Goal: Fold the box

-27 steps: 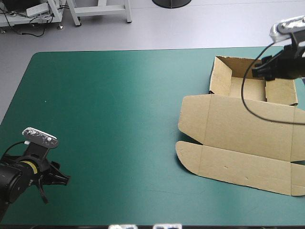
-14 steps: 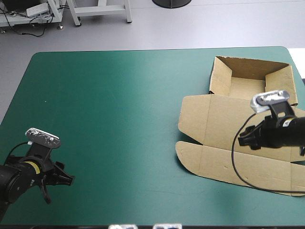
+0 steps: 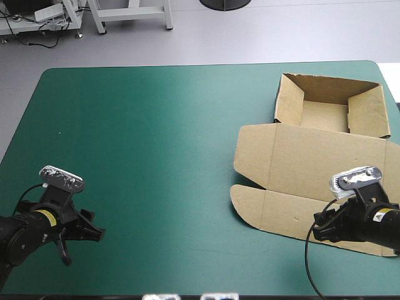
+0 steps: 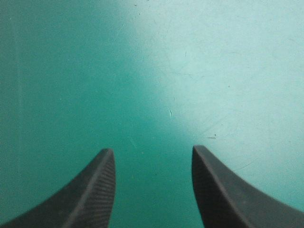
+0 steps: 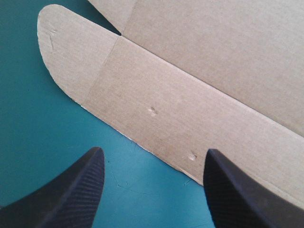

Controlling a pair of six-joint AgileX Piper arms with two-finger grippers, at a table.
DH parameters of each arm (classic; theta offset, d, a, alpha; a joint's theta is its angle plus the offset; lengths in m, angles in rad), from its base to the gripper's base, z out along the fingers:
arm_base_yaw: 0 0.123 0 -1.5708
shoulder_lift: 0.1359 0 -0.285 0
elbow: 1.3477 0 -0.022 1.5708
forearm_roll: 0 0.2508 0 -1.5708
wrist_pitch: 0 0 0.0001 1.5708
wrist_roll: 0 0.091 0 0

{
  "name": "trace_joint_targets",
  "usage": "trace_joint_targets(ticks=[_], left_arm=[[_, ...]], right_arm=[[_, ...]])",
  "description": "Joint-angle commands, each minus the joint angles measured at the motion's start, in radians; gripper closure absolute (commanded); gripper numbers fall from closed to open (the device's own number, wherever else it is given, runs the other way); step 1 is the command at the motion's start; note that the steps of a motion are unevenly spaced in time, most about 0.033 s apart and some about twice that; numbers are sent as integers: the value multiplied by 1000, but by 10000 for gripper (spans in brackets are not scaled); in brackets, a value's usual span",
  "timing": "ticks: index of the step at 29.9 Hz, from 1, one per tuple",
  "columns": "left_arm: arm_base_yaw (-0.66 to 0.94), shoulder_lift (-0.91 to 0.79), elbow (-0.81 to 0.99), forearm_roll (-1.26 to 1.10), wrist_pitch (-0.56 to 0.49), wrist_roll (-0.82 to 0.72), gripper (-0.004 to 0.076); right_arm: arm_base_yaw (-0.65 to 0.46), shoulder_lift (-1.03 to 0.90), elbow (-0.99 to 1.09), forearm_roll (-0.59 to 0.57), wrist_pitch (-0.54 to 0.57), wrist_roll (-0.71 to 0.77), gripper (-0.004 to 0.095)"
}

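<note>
Cardboard, brown and in a single cut sheet, forms the one box [image 3: 312,169] in the scene, which lies on the right part of the table, reaching its right edge. Its far portion is an open tray [image 3: 325,115] with four walls raised. Its lid [image 3: 312,159] lies flat on the near side of the tray, and a front flap [image 3: 306,219] extends flat from the lid toward the table's near edge. Two rounded tabs show on the box's left side, one on the lid [image 3: 252,147] and one on the flap [image 3: 245,201]. Up close, the flap [image 5: 190,109] carries two small dents [image 5: 153,111]. There are two grippers. The right gripper [image 3: 320,231] is over the flap's near edge, its black fingers [image 5: 71,190] spread wide apart and holding nothing; the board's edge runs across just ahead of them, with the teal-green cover [image 5: 38,133] beside it. The left gripper [image 3: 94,232] is well apart from the box, near the table's near left corner, its two fingers [image 4: 95,190] likewise parted over bare teal-green cover [image 4: 213,71]. Compared with earlier, the right gripper has come from the tray's far right wall, across the lid, to the flap's near edge; the left gripper has shifted slightly toward the table's middle; the box lies as it did.
</note>
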Motion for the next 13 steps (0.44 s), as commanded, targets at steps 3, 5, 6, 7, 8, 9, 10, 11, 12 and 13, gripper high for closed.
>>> trace_joint_targets(ticks=[3, 5, 6, 7, 8, 9, 10, 11, 12, 13], left_arm=[[2, -2, -27, -11, -50, 3, 363], [2, -13, -27, -15, -47, 3, 363], [2, -23, -27, -15, -49, 3, 363], [2, -34, -27, -15, -56, 3, 363], [2, -41, -27, -15, -61, 3, 363], [2, -53, -27, -15, -61, 3, 363], [2, -58, -27, -15, -61, 3, 363], [2, -62, -27, -15, -58, 3, 363], [2, -70, -27, -15, -52, 3, 363], [2, -70, -27, -15, -44, 3, 363]], right_arm=[[-1, -27, -23, -17, -68, -13, 338], [-1, -27, -23, -20, -77, -13, 338], [-1, -27, -23, -20, -77, -13, 338], [-1, -27, -23, -21, -77, -13, 338], [-1, -27, -23, -21, -79, -13, 338], [-1, -27, -23, -21, -79, -13, 338], [-1, -27, -23, -21, -79, -13, 338], [-1, -27, -23, -21, -79, -13, 338], [-1, -27, -23, -21, -78, -13, 338], [-1, -27, -23, -21, -78, -13, 338]])
